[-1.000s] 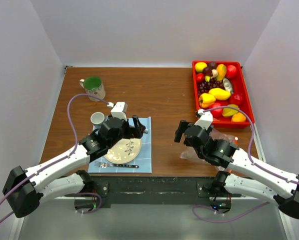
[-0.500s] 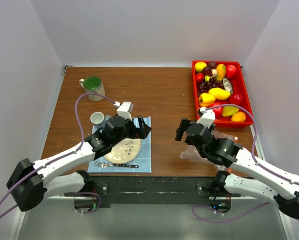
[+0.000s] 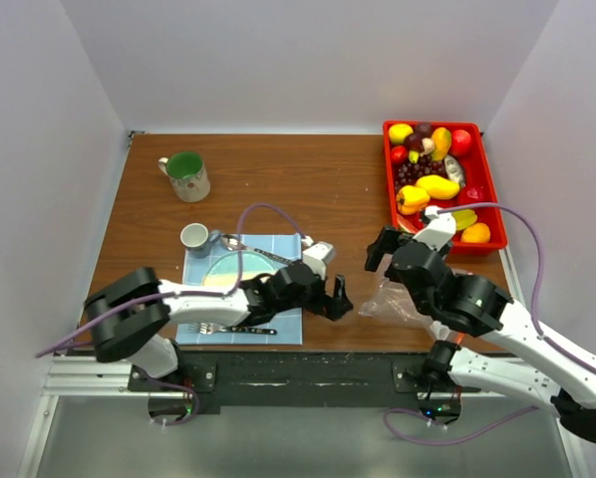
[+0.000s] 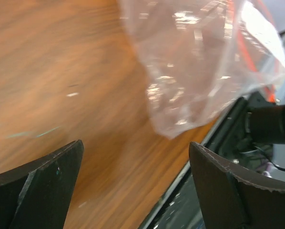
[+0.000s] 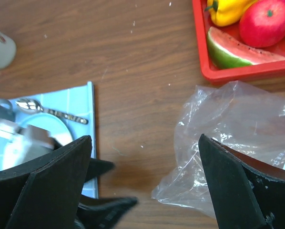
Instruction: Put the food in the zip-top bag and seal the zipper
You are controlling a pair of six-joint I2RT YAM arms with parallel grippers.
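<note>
left gripper (image 3: 333,299): jaws wide apart, nothing between them; I'm low over the wood.
right gripper (image 3: 383,249): also spread wide and empty.
zip-top bag (image 4: 199,62): just ahead of my left fingers, off toward the right-hand one, and partly under my right gripper's right-hand finger in its wrist view. It lies crumpled on the table (image 3: 278,179).
zipper (image 4: 240,57): on the bag's far side from the left gripper. I can't tell if the mouth is open.
food (image 3: 438,184): all in the red tray (image 3: 387,169), ahead of the right gripper and past the bag; none bagged.
risk, bag grab: the film is limp, so a pinch could catch both layers and hold the mouth shut.
risk, sliding: the bag sits near the table's front edge, so a push from my left side could shove it off.
risk, collision: both grippers are close around one bag, so fingers may clash.
risk, food: the pieces look glossy and may squirt out.
</note>
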